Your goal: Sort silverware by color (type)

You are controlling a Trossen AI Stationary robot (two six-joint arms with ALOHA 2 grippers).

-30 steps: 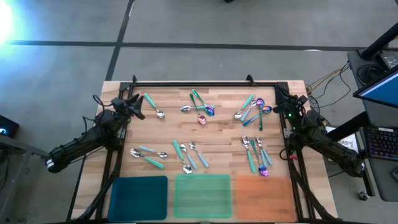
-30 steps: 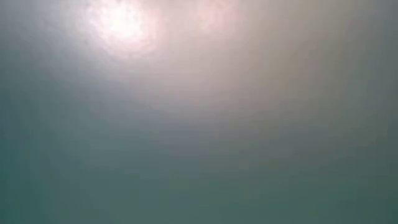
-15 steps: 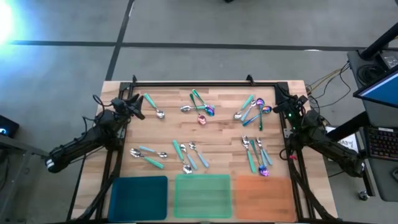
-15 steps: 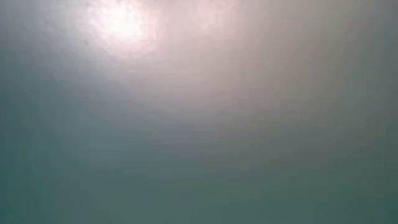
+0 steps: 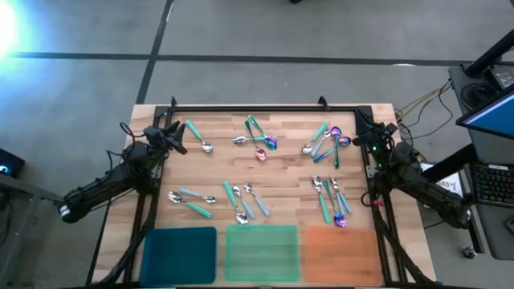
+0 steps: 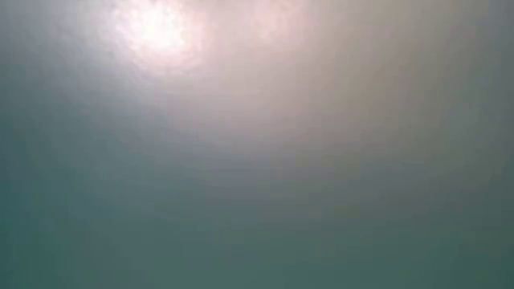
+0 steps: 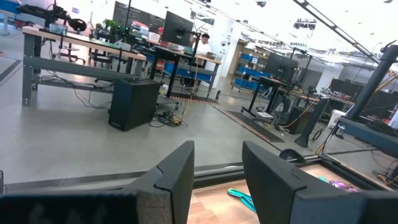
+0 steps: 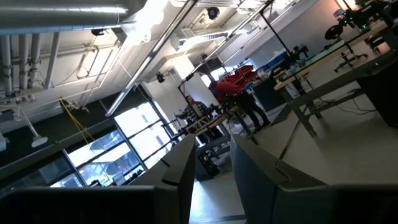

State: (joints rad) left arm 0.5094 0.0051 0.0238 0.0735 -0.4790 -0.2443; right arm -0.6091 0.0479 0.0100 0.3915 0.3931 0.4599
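Note:
Small spoons lie flat on the wooden table in loose groups. A teal-handled spoon [image 5: 197, 136] lies beside my left gripper [image 5: 177, 138]. Farther along the far side lie a mixed group with a purple spoon [image 5: 269, 143] and another group [image 5: 328, 140] beside my right gripper [image 5: 361, 136]. Nearer lie pale blue and teal spoons [image 5: 191, 201], a middle group [image 5: 242, 201] and a right group [image 5: 333, 201]. Both grippers rest at the far corners, open and touching nothing. My left gripper [image 7: 217, 165] looks past a teal handle [image 7: 242, 199]; my right gripper [image 8: 212, 158] faces the room.
Three flat trays sit along the near edge: blue [image 5: 178, 253], green [image 5: 262, 251], orange [image 5: 337, 247]. A dark rail [image 5: 265, 107] runs along the far edge. The low view shows only a blank haze. People stand far off in the room in the wrist views.

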